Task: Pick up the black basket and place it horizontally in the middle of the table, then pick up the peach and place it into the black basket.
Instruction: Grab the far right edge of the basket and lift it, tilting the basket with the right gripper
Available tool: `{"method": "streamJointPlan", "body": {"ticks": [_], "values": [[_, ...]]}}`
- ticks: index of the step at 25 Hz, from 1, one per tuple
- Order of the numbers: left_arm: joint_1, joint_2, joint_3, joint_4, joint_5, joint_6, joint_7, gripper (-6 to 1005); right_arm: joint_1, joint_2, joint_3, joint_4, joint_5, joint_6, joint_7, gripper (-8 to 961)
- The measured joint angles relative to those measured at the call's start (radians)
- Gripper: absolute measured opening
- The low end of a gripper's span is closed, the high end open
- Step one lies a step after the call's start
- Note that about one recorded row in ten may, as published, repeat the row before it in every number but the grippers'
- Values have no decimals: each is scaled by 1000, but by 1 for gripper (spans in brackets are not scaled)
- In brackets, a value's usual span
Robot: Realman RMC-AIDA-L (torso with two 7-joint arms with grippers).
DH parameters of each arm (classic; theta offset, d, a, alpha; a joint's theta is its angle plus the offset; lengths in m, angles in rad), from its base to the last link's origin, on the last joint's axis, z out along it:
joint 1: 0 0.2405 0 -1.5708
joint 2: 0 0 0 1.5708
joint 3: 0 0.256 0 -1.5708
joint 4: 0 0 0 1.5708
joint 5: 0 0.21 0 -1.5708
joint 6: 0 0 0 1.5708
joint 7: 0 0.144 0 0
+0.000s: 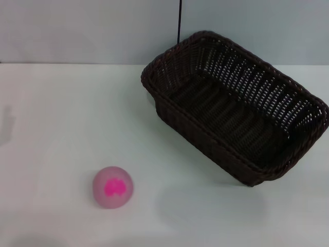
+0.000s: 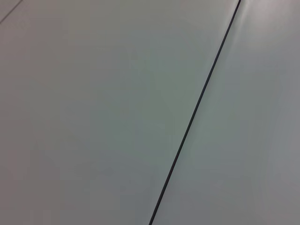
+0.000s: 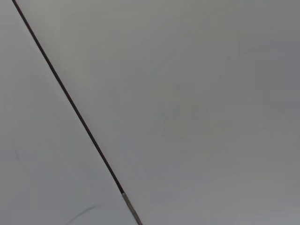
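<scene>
In the head view the black basket (image 1: 234,105) sits on the white table (image 1: 61,118) at the right, set at a slant, its long side running from the back centre toward the right front. It is empty. The peach (image 1: 113,187), pale pink with a magenta blotch, lies on the table at the front left, well apart from the basket. Neither gripper shows in any view. Both wrist views show only a plain grey surface crossed by a thin dark line.
A grey wall stands behind the table, with a thin dark vertical line (image 1: 179,20) above the basket. A faint shadow lies at the table's left edge (image 1: 6,123).
</scene>
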Motion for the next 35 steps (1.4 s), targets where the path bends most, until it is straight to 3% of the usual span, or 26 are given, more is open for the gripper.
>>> {"method": "streamJointPlan", "body": {"ticks": [12, 17, 21, 24, 25, 26, 29, 31, 35], "values": [[-9, 0, 0, 0, 0, -19, 0, 799, -12, -2, -19, -14, -27, -25, 61, 535], [-19, 1, 0, 4, 0, -42, 1, 799, -12, -17, -163, -211, -243, -30, 309, 536], [-20, 1, 0, 7, 0, -53, 2, 799, -6, -56, -262, -442, -494, -154, 672, 537], [-21, 2, -2, 10, 0, -65, 1, 799, 15, -80, -272, -632, -661, -295, 910, 537], [-23, 2, -2, 11, 0, -73, 1, 799, 42, -95, -269, -774, -772, -399, 1059, 537], [-23, 2, -2, 11, 0, -73, 1, 799, 42, -95, -269, -774, -772, -399, 1059, 538], [-25, 4, -3, 12, 0, -87, 1, 798, 103, -122, -265, -1009, -896, -600, 1249, 538], [-25, 4, -3, 12, 0, -87, 1, 798, 121, -129, -266, -1049, -911, -640, 1278, 538], [-25, 4, -3, 12, 0, -94, 1, 798, 230, -170, -282, -1076, -1026, -737, 1363, 539]]}}
